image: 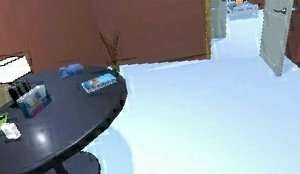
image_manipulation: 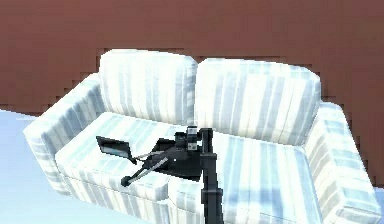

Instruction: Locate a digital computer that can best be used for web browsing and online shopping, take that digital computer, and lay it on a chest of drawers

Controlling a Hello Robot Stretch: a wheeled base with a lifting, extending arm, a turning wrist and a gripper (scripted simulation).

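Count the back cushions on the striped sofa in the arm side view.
2. The left cushion and the right cushion stand side by side against the back of the sofa; none looks hidden.

The laptop [image_manipulation: 113,148] is appearing as a thin, dark, flat panel, slightly tilted. It is resting on the seat of the pale striped sofa [image_manipulation: 250,100], on the cushion toward the arm side view's left, forward of the backrest. Whether its lid is raised cannot be determined.
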